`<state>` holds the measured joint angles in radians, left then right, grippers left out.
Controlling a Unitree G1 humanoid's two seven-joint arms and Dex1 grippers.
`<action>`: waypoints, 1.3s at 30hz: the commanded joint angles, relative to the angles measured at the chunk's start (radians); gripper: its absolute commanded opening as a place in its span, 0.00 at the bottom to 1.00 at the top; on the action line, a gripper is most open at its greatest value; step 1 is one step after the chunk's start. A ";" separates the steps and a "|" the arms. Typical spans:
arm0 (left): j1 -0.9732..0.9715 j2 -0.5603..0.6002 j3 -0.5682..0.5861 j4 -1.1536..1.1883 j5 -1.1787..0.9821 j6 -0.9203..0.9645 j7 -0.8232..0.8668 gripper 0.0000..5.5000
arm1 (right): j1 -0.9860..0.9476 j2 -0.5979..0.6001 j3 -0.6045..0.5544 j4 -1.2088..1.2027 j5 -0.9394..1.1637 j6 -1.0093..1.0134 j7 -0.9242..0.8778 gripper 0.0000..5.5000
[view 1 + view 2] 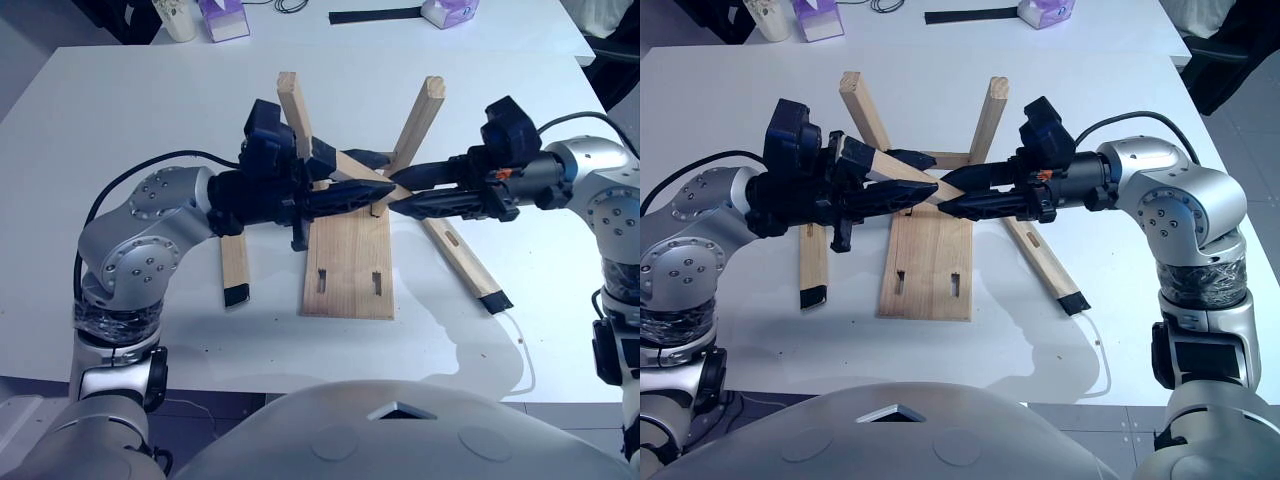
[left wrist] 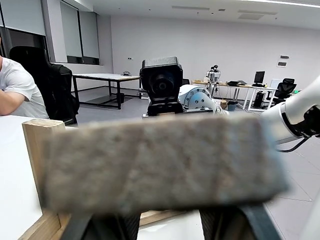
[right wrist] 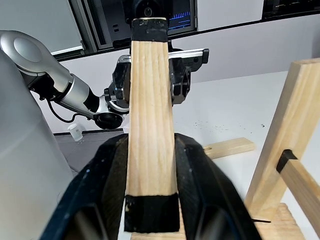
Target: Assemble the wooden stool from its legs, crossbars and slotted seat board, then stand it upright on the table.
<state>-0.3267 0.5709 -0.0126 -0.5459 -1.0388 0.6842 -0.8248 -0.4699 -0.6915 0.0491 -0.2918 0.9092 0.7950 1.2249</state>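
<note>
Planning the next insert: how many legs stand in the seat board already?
2: left upright leg and right upright leg, both at the seat board's far end. None looks hidden.

Pressed close to the left wrist camera, the held crossbar [image 2: 165,165] is pure blur, grain and edges unreadable. From the head, left gripper [image 1: 392,173] and right gripper [image 1: 397,190] cover the 12 o'clock end of the seat board [image 1: 348,270]; at 9 o'clock the left arm [image 1: 150,225] masks the top of the loose leg [image 1: 234,268].
</note>
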 commanded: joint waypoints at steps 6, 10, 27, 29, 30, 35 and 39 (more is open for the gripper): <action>0.012 0.014 -0.009 0.021 0.032 0.002 -0.033 0.24 | -0.024 0.017 0.000 -0.012 -0.077 -0.060 -0.019 0.24; 0.009 0.011 -0.003 0.038 0.044 -0.005 -0.040 0.24 | -0.007 0.015 0.037 -0.026 -0.158 -0.109 -0.029 0.33; 0.117 0.079 0.193 -0.016 -0.020 0.001 0.002 0.24 | 0.145 -0.041 -0.082 0.017 -0.239 -0.204 -0.057 0.44; 0.135 0.085 0.227 -0.020 -0.029 -0.001 0.017 0.24 | 0.173 -0.023 -0.139 0.034 -0.234 -0.209 -0.110 0.44; 0.145 0.091 0.242 -0.022 -0.033 -0.001 0.019 0.24 | 0.185 -0.014 -0.160 0.042 -0.237 -0.215 -0.134 0.44; 0.197 0.136 0.301 -0.024 -0.041 0.014 0.014 0.24 | 0.239 -0.002 -0.164 0.033 -0.264 -0.243 -0.174 0.44; 0.259 0.228 0.381 -0.042 -0.071 0.047 -0.043 0.24 | 0.291 -0.008 -0.184 -0.026 -0.246 -0.237 -0.201 0.44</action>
<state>-0.1109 0.7294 0.3200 -0.5654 -1.0911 0.7036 -0.8274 -0.2079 -0.6937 -0.1166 -0.2731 0.6540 0.5573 1.0412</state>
